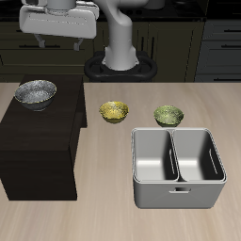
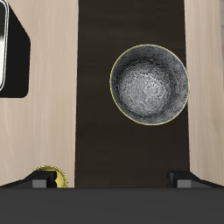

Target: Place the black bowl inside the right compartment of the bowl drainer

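Nearest the counter's (image 1: 113, 221) front edge, the grey drainer (image 1: 178, 168) stands with both wells bare. Behind it sit two yellow-green bowls (image 1: 114, 112). Beside them, the black bowl (image 1: 36, 92) rests atop a black cabinet (image 1: 38, 141). Above it hang the fingers (image 1: 62, 46), spread and gripping nothing.

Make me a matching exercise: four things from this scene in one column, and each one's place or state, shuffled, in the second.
Things:
1. black bowl
2. bowl drainer
3. two yellow-green bowls
4. tool

Places or states:
A. on the bare tabletop, just behind the drainer
B. hangs high above the cabinet, holding nothing
C. on top of the black cabinet
D. near the table's front edge, both wells empty

Pairs: 1-C, 2-D, 3-A, 4-B
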Robot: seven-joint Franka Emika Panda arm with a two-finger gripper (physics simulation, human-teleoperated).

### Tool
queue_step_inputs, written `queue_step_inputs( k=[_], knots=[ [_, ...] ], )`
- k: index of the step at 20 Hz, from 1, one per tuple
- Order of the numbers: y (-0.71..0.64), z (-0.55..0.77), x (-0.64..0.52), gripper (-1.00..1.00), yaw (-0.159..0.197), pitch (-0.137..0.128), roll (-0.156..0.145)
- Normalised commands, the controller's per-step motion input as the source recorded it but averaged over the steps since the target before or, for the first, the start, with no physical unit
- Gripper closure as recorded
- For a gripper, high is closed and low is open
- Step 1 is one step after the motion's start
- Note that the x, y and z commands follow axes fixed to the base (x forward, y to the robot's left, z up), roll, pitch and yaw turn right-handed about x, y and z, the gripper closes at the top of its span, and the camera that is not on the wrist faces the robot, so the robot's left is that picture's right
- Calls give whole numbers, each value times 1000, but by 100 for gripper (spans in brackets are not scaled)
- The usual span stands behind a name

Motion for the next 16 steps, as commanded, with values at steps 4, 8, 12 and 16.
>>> queue_step_inputs(
  k=[4,8,12,16],
  knots=[
    [-130,43,203,-100,7,-3,-22],
    [-263,162,298,-100,-30,-36,-22],
    [-226,78,276,-100,-43,-16,-22],
    [-94,26,156,-100,-16,-8,-18]
  ],
)
